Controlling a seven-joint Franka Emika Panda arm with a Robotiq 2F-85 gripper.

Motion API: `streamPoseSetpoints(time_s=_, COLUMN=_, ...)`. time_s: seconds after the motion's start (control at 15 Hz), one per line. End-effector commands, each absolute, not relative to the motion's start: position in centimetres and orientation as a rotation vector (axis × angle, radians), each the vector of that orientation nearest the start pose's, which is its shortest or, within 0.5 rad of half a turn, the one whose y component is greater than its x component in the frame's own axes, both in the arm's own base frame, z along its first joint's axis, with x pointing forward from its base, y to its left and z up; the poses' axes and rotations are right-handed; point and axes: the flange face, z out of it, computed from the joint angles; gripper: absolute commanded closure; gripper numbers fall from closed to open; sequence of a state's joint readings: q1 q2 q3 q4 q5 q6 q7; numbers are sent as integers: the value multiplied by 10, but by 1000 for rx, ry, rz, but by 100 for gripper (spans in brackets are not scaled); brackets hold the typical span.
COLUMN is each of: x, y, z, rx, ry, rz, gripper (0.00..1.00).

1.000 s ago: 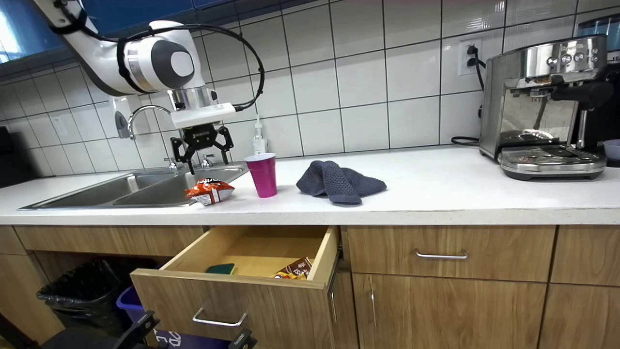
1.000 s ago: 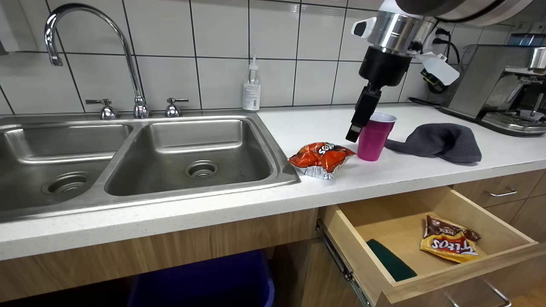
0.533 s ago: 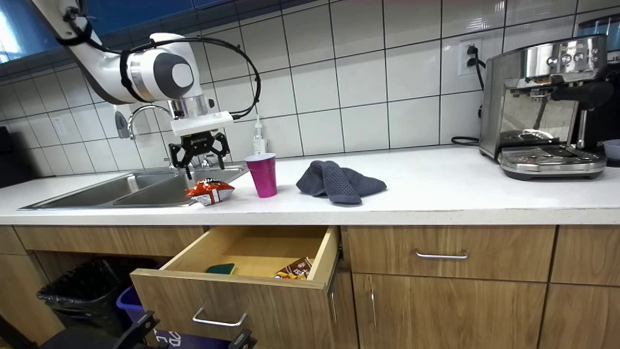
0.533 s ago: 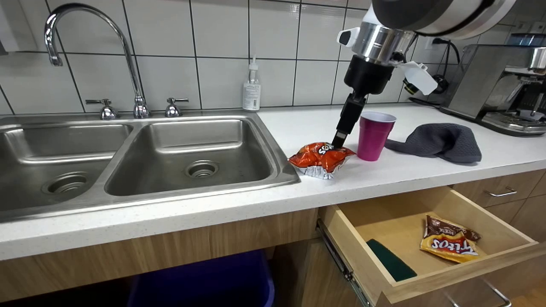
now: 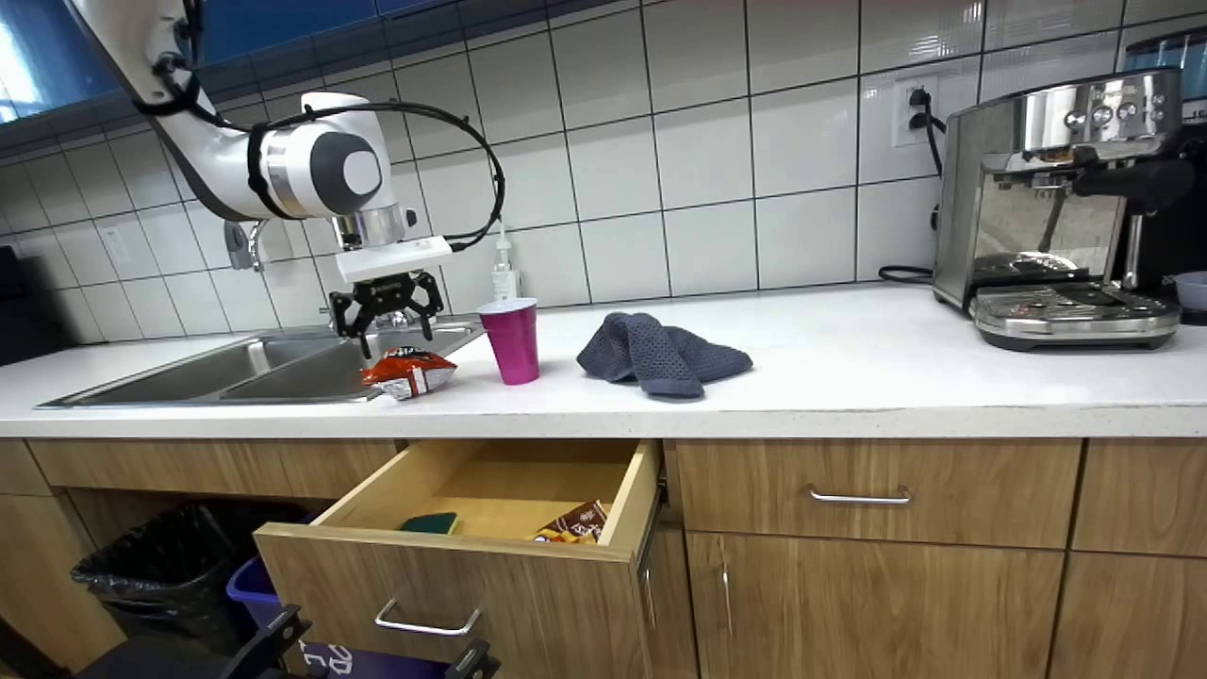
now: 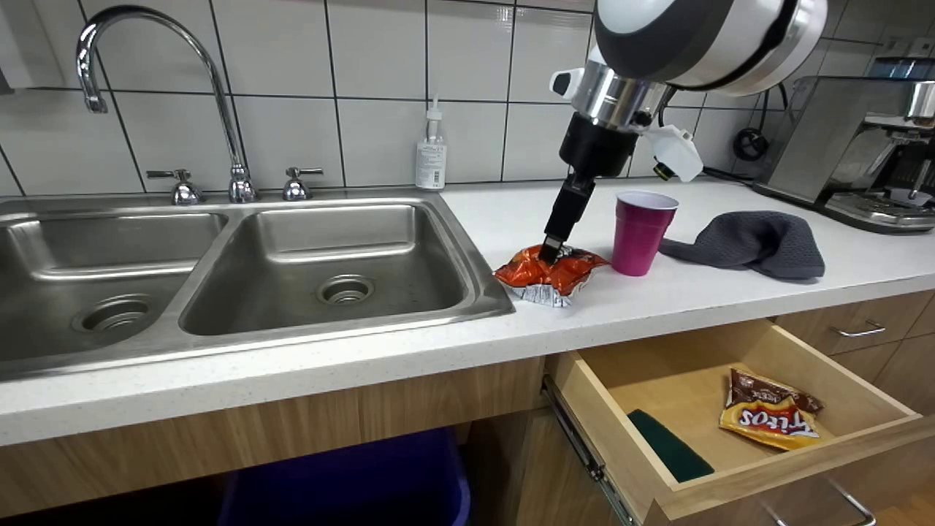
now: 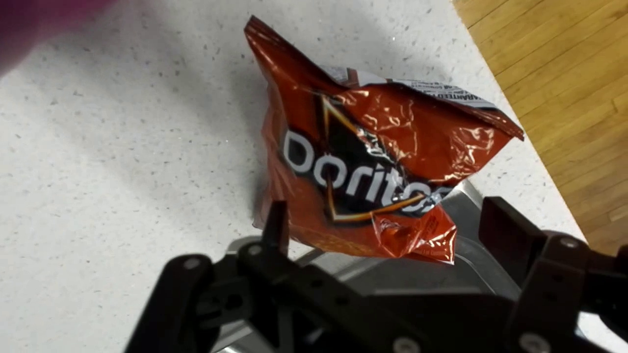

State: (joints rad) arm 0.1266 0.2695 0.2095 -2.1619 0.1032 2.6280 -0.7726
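Red, crinkled, a Doritos bag (image 7: 373,147) is lying on the table (image 7: 147,147) by the fingers (image 7: 510,235), which are standing wide apart (any contact is unclear). In an exterior view, a pink cup (image 6: 637,241) is standing between the bag's two and three o'clock, a sink (image 6: 208,267) at nine.

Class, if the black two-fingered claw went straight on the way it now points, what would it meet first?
Probably the crinkled orange-red foil Doritos bag, ahead of the open claw; depth is unclear, with the grey steel sink close by.
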Motion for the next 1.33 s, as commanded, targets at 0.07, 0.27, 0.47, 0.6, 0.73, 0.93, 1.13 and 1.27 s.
streamPoseSetpoints(time_s=0.07, x=568, y=193, z=290, rx=-2637, ry=-1494, rz=-371, gripper=0)
streamPoseSetpoints(time_s=0.27, x=573, y=196, z=287, rx=-2634, ry=-1489, rz=-370, gripper=0)
streamPoseSetpoints(time_s=0.47, x=575, y=196, z=285, rx=-2630, ry=-1486, rz=-371, gripper=0)
streamPoseSetpoints(time_s=0.6, x=576, y=197, z=285, rx=-2630, ry=-1485, rz=-373, gripper=26)
streamPoseSetpoints(time_s=0.73, x=577, y=196, z=284, rx=-2630, ry=-1482, rz=-371, gripper=42)
streamPoseSetpoints(time_s=0.93, x=578, y=194, z=282, rx=-2634, ry=-1476, rz=-366, gripper=66)
streamPoseSetpoints(time_s=1.13, x=579, y=191, z=281, rx=-2637, ry=-1468, rz=-364, gripper=88)
streamPoseSetpoints(time_s=1.27, x=579, y=189, z=284, rx=-2640, ry=-1464, rz=-369, gripper=99)
